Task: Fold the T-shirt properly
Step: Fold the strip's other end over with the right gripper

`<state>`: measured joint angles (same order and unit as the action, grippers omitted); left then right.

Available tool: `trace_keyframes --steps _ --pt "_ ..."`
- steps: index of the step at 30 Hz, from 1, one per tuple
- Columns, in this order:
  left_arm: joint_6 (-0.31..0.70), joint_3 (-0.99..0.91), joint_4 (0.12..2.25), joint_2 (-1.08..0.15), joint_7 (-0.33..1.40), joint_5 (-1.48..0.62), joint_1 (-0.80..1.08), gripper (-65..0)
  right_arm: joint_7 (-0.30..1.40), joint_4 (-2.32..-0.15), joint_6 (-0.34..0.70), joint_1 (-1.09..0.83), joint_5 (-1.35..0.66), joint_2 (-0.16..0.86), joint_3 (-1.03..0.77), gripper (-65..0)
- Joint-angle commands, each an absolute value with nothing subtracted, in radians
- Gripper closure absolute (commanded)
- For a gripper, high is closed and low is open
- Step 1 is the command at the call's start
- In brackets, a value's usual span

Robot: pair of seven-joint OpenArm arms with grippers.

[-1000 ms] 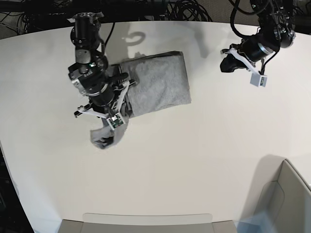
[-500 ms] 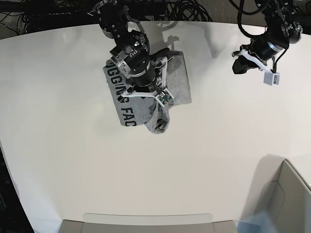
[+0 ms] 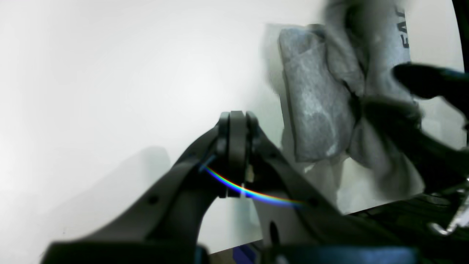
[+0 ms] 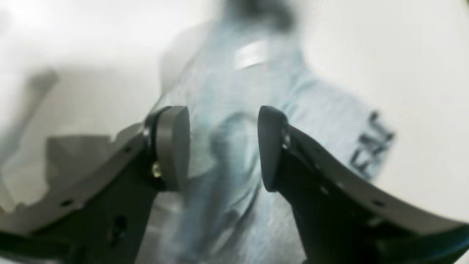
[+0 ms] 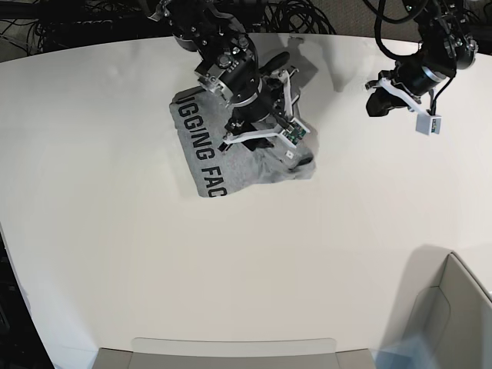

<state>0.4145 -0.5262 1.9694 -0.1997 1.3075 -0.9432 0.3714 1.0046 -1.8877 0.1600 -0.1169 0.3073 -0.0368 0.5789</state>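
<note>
White table (image 5: 115,254), grey T-shirt (image 5: 201,154), black cables (image 5: 46,27) behind

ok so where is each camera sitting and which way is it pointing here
Base: overhead, looking down on the white table, both arms, and the T-shirt with lettering showing.
Left wrist: on the left arm, looking past its shut left claw across the table at the T-shirt and the other arm.
Right wrist: on the right arm, looking down between the open fingers of the right claw at blurred grey fabric.
Shared: all three show the T-shirt's lettering.
</note>
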Motion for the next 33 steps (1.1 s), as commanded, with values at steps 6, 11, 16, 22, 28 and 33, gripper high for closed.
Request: trace_keyframes --steps 6,11,16,22,28,33 --pt "0.415 -0.527 1.983 -0.211 1.296 -0.96 0.372 0.0 0.924 -1.98 0.156 -0.125 0.303 -0.047 0.552 -29.8" --pt "0.417 -0.464 1.989 -0.206 1.294 -0.967 0.364 0.0 0.921 -2.014 0.162 -0.13 0.303 -0.024 0.331 -29.7" --pt "0.417 -0.255 2.006 -0.208 1.28 -0.967 0.323 0.0 0.923 -2.009 0.166 -0.116 0.229 0.082 0.166 -22.6" --pt "0.417 -0.061 2.018 -0.211 1.181 -0.961 0.311 0.0 0.924 -1.962 0.166 -0.11 0.013 0.159 0.002 -0.4" --pt "0.417 0.116 2.011 -0.211 1.165 -0.875 0.305 0.0 0.924 -1.816 0.166 -0.11 -0.068 0.226 -0.021 0.0" --pt "0.417 0.268 1.963 -0.206 1.164 -0.638 0.254 0.0 0.921 -1.75 0.166 -0.11 -0.07 0.231 0.01 0.0"
